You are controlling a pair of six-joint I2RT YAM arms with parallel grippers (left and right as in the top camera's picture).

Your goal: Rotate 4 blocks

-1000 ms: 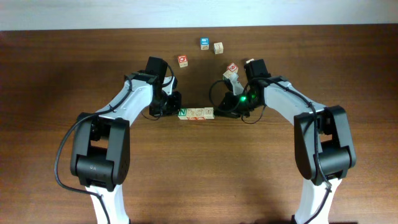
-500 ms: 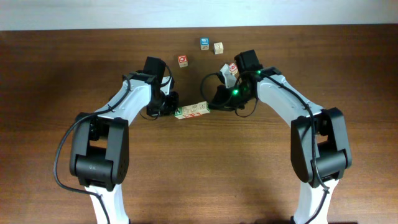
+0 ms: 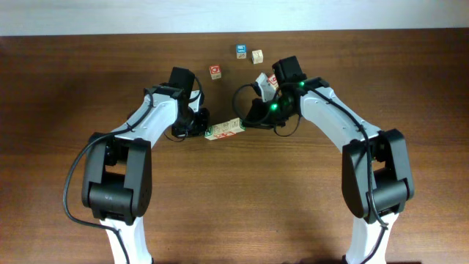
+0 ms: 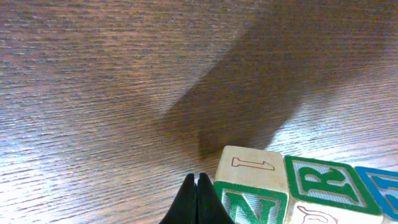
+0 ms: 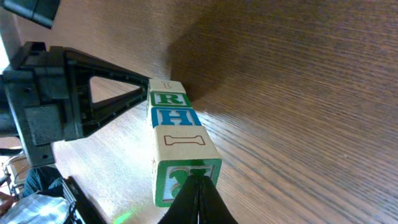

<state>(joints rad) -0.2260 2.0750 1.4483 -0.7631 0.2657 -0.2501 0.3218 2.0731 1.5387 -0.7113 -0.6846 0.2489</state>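
Four wooden blocks (image 3: 223,130) lie touching in one short row at mid-table, slanted with the right end lifted off the table. My left gripper (image 3: 200,127) is shut, and its tip rests against the left side of the green "N" block (image 4: 252,198). Beyond that block come an "R" block (image 4: 326,180) and a blue-faced one (image 4: 380,188). My right gripper (image 3: 248,122) is also shut, pressing its tip (image 5: 200,180) on the green end face (image 5: 180,182) of the row's last block. Seen from the right wrist, the row (image 5: 177,127) runs away toward the left gripper (image 5: 106,93).
Loose cubes sit at the back: a red "O" cube (image 3: 215,71), a blue-faced cube (image 3: 240,50), a tan cube (image 3: 257,56), and one with red marks (image 3: 269,82) beside the right arm. Both arms flank the row closely.
The row lay level a second ago and is now slanted, its right end lifted up. My right gripper moved up and left with it; the left gripper barely moved.
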